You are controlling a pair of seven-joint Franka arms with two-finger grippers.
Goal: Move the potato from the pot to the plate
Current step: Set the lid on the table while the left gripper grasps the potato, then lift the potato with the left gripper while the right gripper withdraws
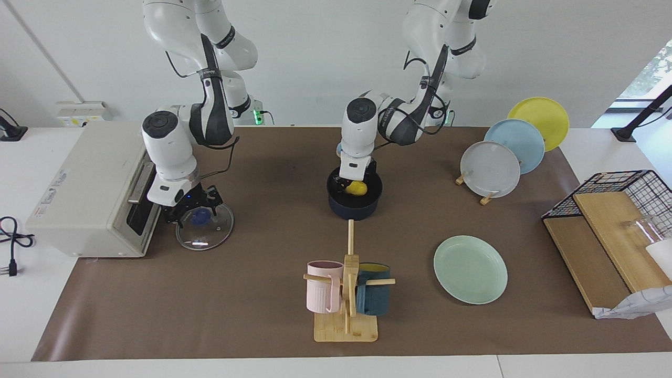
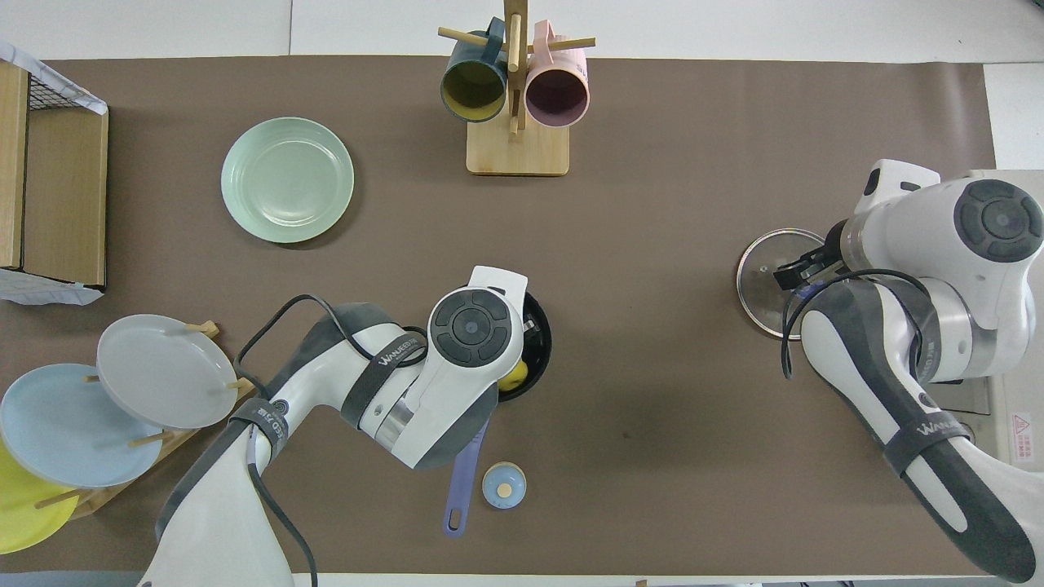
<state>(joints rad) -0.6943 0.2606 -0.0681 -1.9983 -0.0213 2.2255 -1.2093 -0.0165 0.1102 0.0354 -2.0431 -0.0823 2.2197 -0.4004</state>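
The yellow potato [image 1: 357, 188] lies inside the navy-blue pot [image 1: 354, 209] at the table's middle, close to the robots. My left gripper [image 1: 350, 184] reaches down into the pot, right at the potato. In the overhead view the left wrist covers most of the pot [image 2: 541, 338], and only a sliver of potato [image 2: 514, 377] shows. The pot's long handle [image 2: 463, 483] points toward the robots. The mint-green plate [image 1: 470, 269] is bare, farther from the robots than the pot and toward the left arm's end; it also shows in the overhead view [image 2: 287, 179].
My right gripper [image 1: 195, 210] is open over the blue knob of a glass lid [image 1: 206, 234] beside a toaster oven [image 1: 89, 184]. A mug tree [image 1: 347, 294] stands farther out than the pot. A plate rack [image 1: 491, 169] and a wire basket [image 1: 619, 210] are at the left arm's end. A small blue cap [image 2: 504, 486] lies by the pot's handle.
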